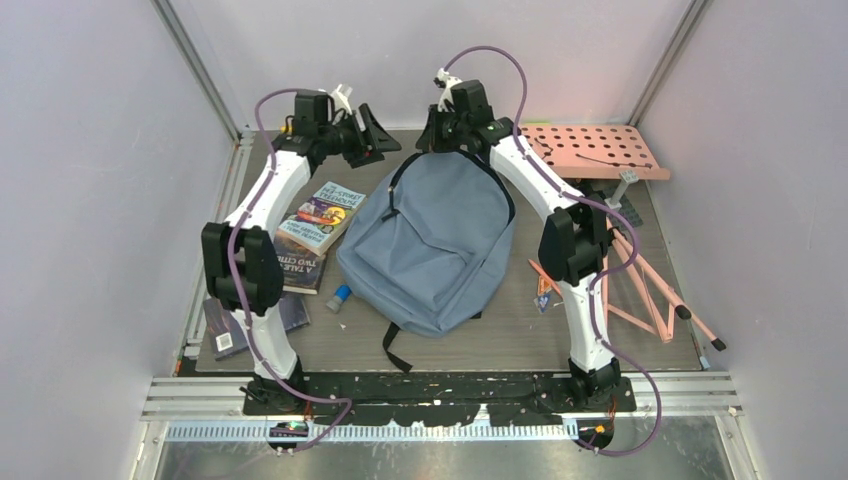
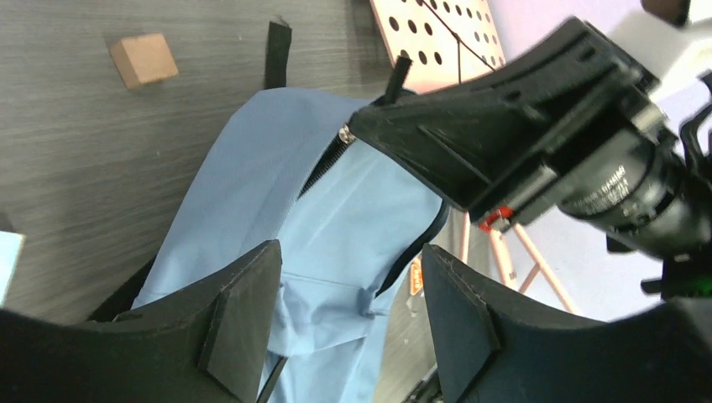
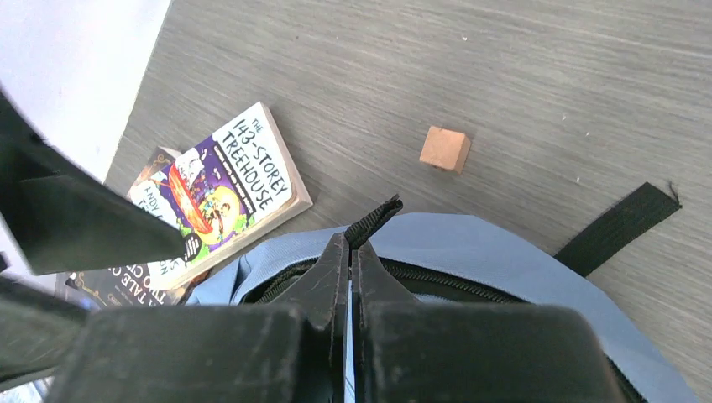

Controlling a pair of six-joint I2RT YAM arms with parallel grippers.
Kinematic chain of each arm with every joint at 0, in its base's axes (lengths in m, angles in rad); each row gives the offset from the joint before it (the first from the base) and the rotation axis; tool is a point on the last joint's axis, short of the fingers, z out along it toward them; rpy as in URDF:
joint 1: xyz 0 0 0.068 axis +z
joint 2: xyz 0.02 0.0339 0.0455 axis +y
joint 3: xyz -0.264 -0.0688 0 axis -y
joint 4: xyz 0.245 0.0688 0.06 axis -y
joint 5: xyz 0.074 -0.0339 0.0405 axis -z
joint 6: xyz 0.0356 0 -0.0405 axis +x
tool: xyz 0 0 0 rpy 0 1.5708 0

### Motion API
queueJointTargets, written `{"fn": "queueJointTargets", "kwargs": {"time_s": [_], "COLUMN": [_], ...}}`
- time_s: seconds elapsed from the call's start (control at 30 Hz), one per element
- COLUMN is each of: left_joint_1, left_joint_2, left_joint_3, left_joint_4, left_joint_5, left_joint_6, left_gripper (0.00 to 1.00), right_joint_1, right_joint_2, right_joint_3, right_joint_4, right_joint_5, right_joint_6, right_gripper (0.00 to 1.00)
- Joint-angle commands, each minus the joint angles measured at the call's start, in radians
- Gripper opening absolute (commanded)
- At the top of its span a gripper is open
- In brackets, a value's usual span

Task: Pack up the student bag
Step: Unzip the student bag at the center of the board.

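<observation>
The student bag (image 1: 430, 240) lies flat in the middle of the table, grey-blue with its top towards the far side. My right gripper (image 3: 351, 243) is shut on a black zip pull tab (image 3: 374, 220) at the bag's top edge, where the zip (image 3: 437, 277) shows a dark gap. In the left wrist view the same pinch sits at the metal slider (image 2: 344, 133). My left gripper (image 2: 348, 260) hangs open just above the student bag (image 2: 336, 210), at its top left corner, with nothing between its fingers. Books (image 1: 318, 218) lie stacked left of the bag.
A small wooden block (image 3: 444, 149) lies on the table beyond the bag's top. A black strap (image 3: 617, 227) trails out to the side. A pink perforated stand (image 1: 595, 150) and its legs (image 1: 650, 290) fill the right side. A dark book (image 1: 250, 315) and a blue item (image 1: 340, 296) lie front left.
</observation>
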Motion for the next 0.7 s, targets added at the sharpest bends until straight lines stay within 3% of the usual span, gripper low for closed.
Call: {"fn": "queueJointTargets", "kwargs": {"time_s": [0.0, 0.17, 0.5, 0.67], "left_joint_1": [0.000, 0.006, 0.006, -0.035], "left_joint_2": [-0.085, -0.129, -0.077, 0.044], "left_joint_3": [0.005, -0.055, -0.065, 0.066], "left_joint_4": [-0.049, -0.080, -0.045, -0.087], "left_joint_5": [0.011, -0.069, -0.005, 0.005], "left_joint_6": [0.194, 0.234, 0.241, 0.313], "left_gripper": [0.65, 0.64, 0.64, 0.65], "right_joint_1": [-0.003, -0.003, -0.003, -0.003], "right_joint_2": [-0.038, -0.044, -0.054, -0.058], "right_joint_3": [0.081, 0.065, 0.066, 0.055], "right_joint_4": [0.063, 0.067, 0.040, 0.037], "right_joint_5": [0.027, 0.024, 0.033, 0.023], "right_joint_6": [-0.009, -0.007, -0.024, -0.022], "right_gripper": [0.01, 0.00, 0.00, 0.01]}}
